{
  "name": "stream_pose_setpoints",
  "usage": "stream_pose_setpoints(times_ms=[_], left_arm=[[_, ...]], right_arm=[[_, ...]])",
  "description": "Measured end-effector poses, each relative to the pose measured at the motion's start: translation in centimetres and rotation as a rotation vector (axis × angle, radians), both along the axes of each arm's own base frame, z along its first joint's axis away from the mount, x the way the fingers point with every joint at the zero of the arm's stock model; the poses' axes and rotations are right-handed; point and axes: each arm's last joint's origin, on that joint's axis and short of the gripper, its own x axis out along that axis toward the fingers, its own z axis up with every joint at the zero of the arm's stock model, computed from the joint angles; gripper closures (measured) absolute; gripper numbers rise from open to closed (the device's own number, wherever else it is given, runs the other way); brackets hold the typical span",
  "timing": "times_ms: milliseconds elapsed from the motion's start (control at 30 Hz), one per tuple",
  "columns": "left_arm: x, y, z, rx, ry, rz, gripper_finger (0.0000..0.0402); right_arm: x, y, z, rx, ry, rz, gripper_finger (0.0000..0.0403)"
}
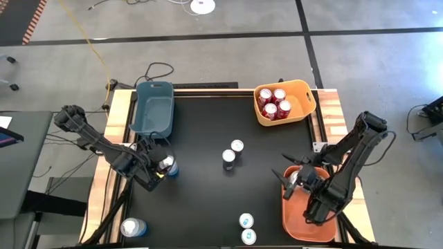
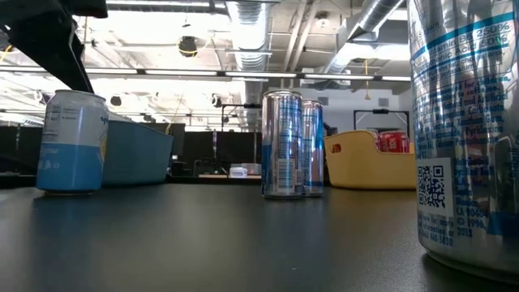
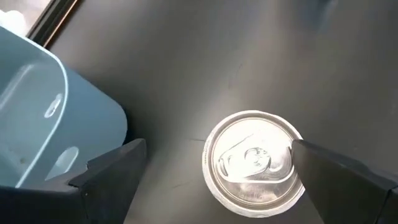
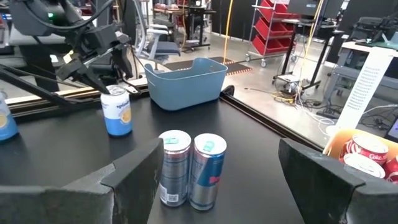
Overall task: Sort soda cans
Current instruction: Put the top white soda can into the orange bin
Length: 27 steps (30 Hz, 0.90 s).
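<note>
Blue plastic, a deep rectangular bin (image 1: 154, 107), sits at the far left corner of the black table (image 1: 208, 138). Near it, by the table's left edge, stands a short blue soda can with a silver top (image 1: 168, 166). The left gripper (image 1: 160, 168) hangs over that can with its two dark fingers spread wide on either side. The left wrist view shows one pad (image 3: 323, 168) overlapping the lid's rim and the other well clear. Nothing is clenched, so the can stands free on the table. I judge the can is placed there because it belongs in the blue bin.

At the far right corner, a yellow-orange tub (image 1: 304, 88) already holds four red cans (image 1: 274, 103), so the reds look sorted. An orange bin (image 1: 294, 218) lies along the right edge toward the near corner. The right gripper (image 1: 299, 176) waits above it, jaws open and empty. It faces the two slim silver-and-blue cans (image 1: 232, 153) that stand touching each other mid-table, probably its next pick.

Two more slim cans (image 1: 246, 229) stand close together at the near edge. One light-blue can (image 1: 131, 227) stands at the near left corner.

Most of the sorting looks yet to do.
</note>
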Motion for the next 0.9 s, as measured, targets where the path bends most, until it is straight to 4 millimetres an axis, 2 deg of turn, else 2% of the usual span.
stream_pose_setpoints(times_ms=[167,267,433,533,700,900], left_arm=[[-1.0,0.8,1.5,0.016,-0.006,0.018,0.0002],[-1.9,1.5,2.8,-0.004,-0.094,0.034,0.0002],[-3.0,2.2,3.1,-0.062,-0.166,0.08,0.0002],[-3.4,2.5,2.6,-0.079,-0.177,0.1,0.0002],[-2.7,1.9,0.6,-0.131,-0.167,0.052,0.0002],[-2.4,1.6,-0.8,-0.155,-0.191,0.024,0.0002]], right_arm=[[0.3,-0.2,0.0,0.005,-0.003,-0.016,0.007],[0.4,-0.3,0.0,0.009,0.001,-0.024,0.007],[0.5,-0.3,0.0,0.018,0.002,-0.025,0.007],[0.5,-0.3,-0.1,0.033,0.015,-0.025,0.007],[0.5,-0.3,-0.1,0.038,0.021,-0.025,0.007],[0.6,-0.4,-0.1,0.039,0.021,-0.034,0.007]])
